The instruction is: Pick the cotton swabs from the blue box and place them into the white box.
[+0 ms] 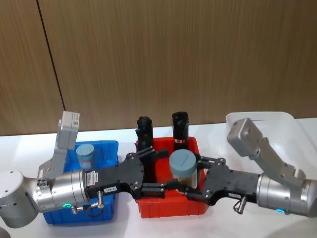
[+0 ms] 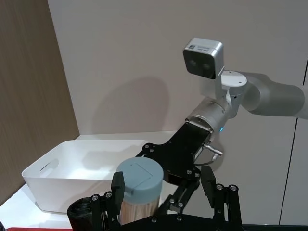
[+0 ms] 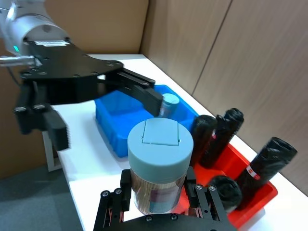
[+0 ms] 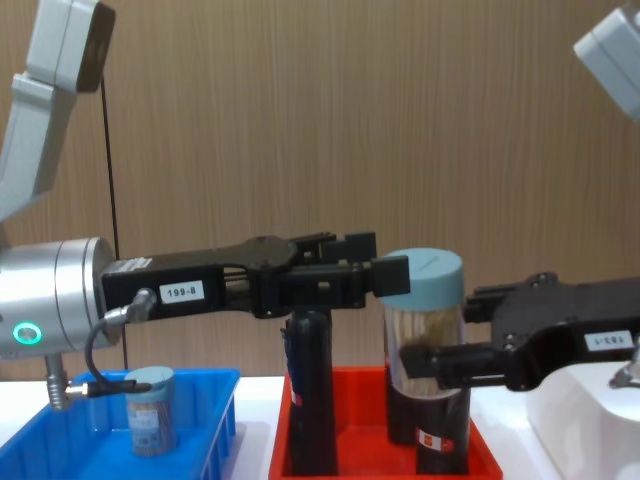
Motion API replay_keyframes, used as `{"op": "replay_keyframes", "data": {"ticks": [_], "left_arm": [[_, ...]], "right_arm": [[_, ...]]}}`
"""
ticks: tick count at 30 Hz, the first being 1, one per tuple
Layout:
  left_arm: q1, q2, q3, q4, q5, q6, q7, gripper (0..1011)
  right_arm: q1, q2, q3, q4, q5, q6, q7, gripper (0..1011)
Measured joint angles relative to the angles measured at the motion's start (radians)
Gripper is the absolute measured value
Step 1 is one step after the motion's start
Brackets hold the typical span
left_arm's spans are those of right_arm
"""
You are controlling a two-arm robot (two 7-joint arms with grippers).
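- Cotton swabs in a small clear cylindrical tub with a flat grey-blue lid hung upright above the red plastic tray, between the two arms.
- The right gripper had its jaws clamped on the tub's clear wall. The left gripper faced it with jaws spread wide, gripping nothing.
- A second lidded tub stood in the bright blue ribbed box. The tall white plastic box waited on the bench, off to the right.
- Risk, as I judged it: the grip sat low on a smooth wall, so a quick swing could tip the tub or let it slip down among the black wrapped rolls. The left jaws were close enough to clip the lid.
- The chest view showed a left fingertip level with the lid, which the head view flattened. The left wrist view looked into the white box, and it appeared bare.
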Motion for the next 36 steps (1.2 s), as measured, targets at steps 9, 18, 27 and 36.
{"op": "replay_keyframes", "data": {"ticks": [9, 18, 27, 36], "left_arm": [[0.0, 0.0, 0.0, 0.0, 0.0, 0.0, 0.0, 1003], [0.0, 0.0, 0.0, 0.0, 0.0, 0.0, 0.0, 1003], [0.0, 0.0, 0.0, 0.0, 0.0, 0.0, 0.0, 1003], [0.0, 0.0, 0.0, 0.0, 0.0, 0.0, 0.0, 1003]], "right_arm": [[0.002, 0.018, 0.02, 0.032, 0.033, -0.02, -0.031, 652], [-0.001, 0.047, 0.049, 0.049, 0.069, -0.035, -0.073, 652], [0.0, 0.073, 0.081, 0.076, 0.096, -0.043, -0.135, 652], [0.015, 0.084, 0.105, 0.13, 0.111, -0.041, -0.196, 652]]}}
